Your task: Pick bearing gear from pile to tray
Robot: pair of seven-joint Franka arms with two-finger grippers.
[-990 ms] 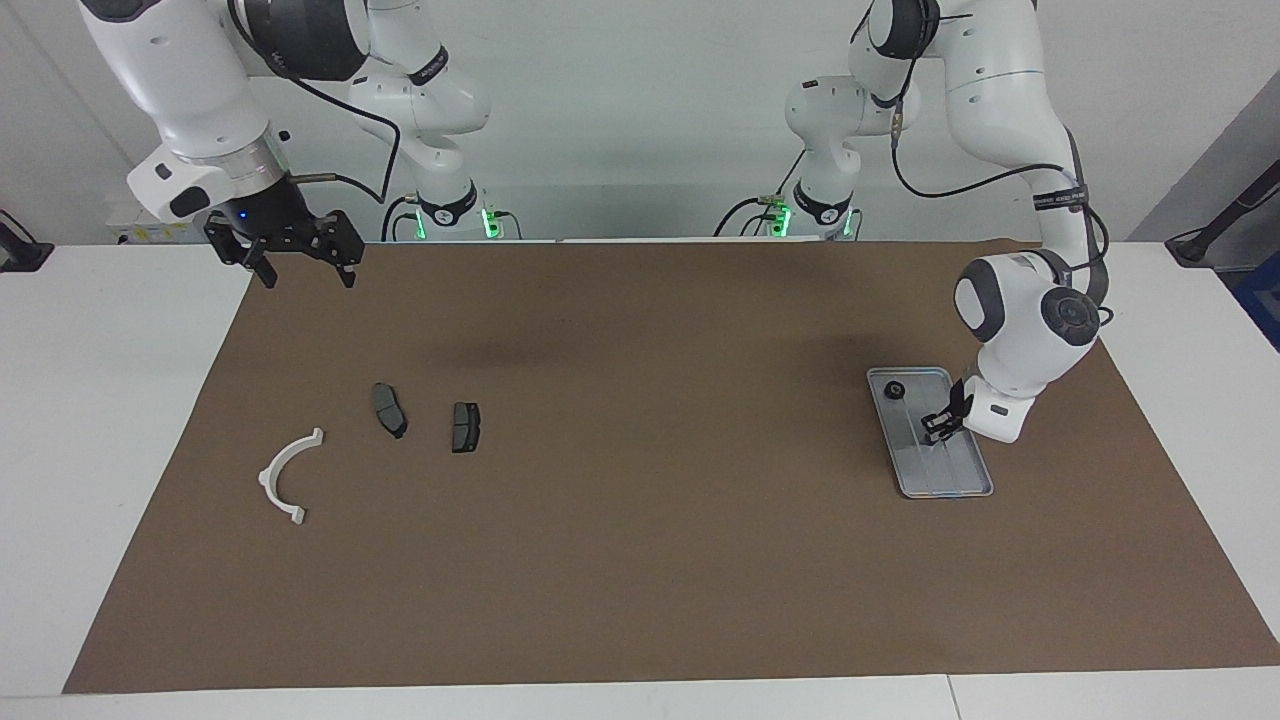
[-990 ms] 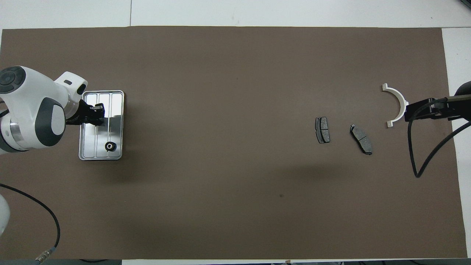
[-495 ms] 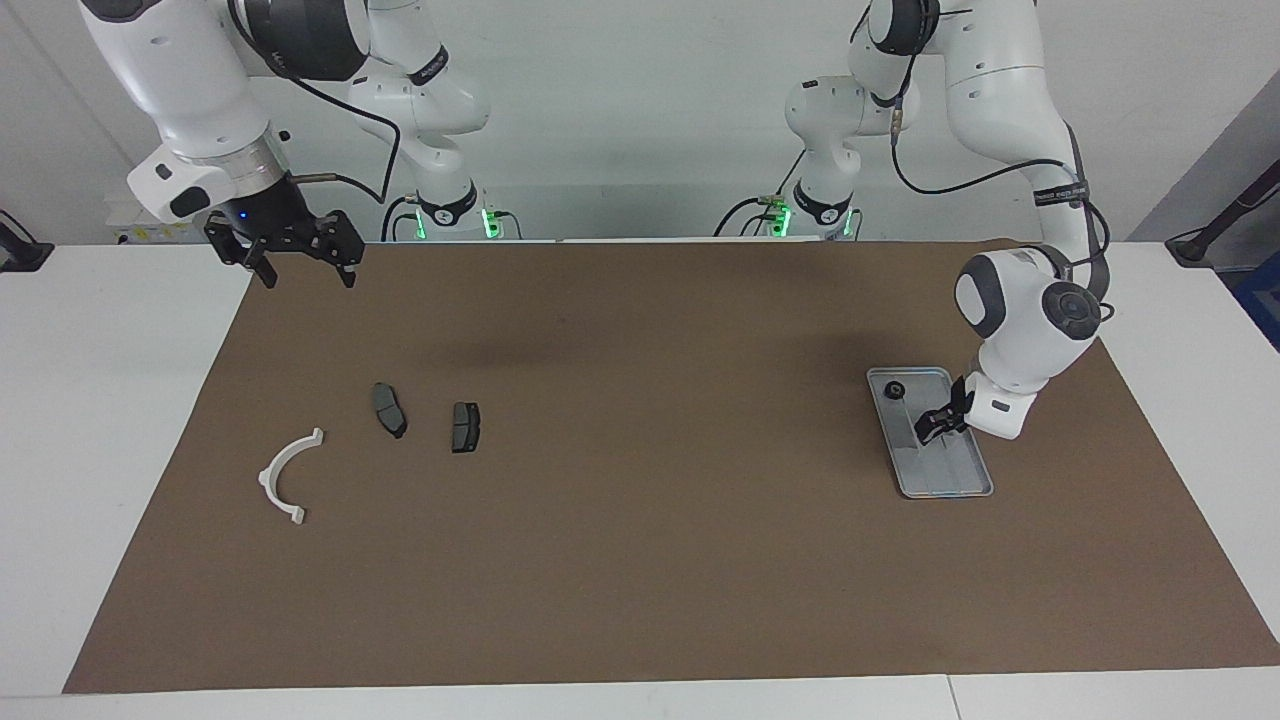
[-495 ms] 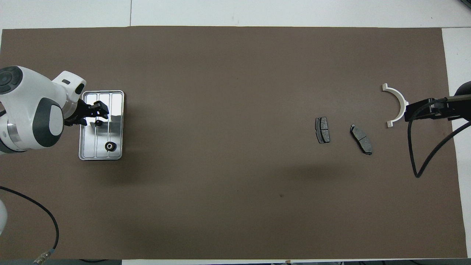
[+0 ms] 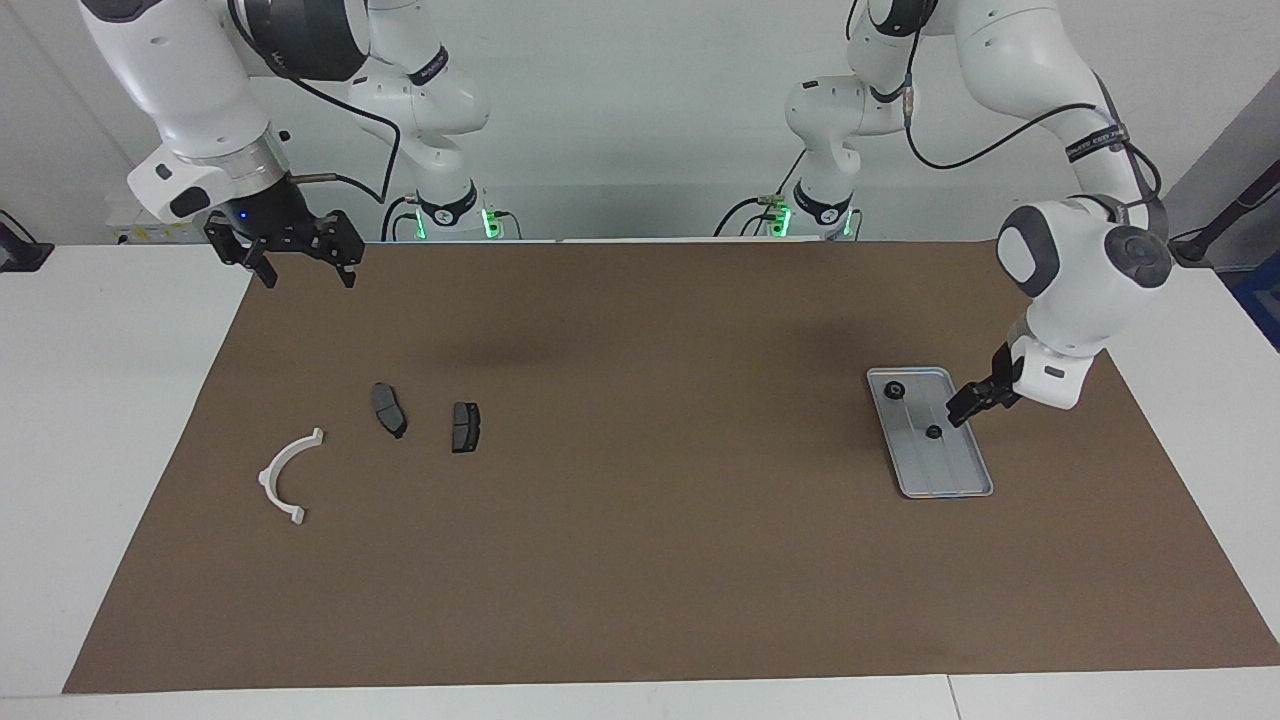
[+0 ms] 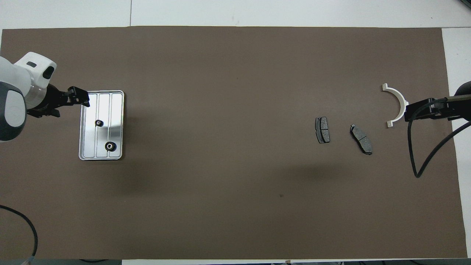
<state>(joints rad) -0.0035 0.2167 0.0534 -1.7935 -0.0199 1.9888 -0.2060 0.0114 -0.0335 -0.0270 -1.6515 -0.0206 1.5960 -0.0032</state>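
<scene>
The silver tray lies at the left arm's end of the table. Two small black bearing gears rest in it, one nearer to the robots than the other. My left gripper hangs open and empty over the tray's outer rim. At the right arm's end, the pile is a white bracket and two dark brake pads. My right gripper waits open, raised over the mat's edge at the right arm's end.
A brown mat covers most of the white table. A black cable loops down from the right arm beside the brake pads.
My left gripper opened and left a second bearing gear in the tray. It then rose and drew back toward the left arm's end. The right arm has not moved.
</scene>
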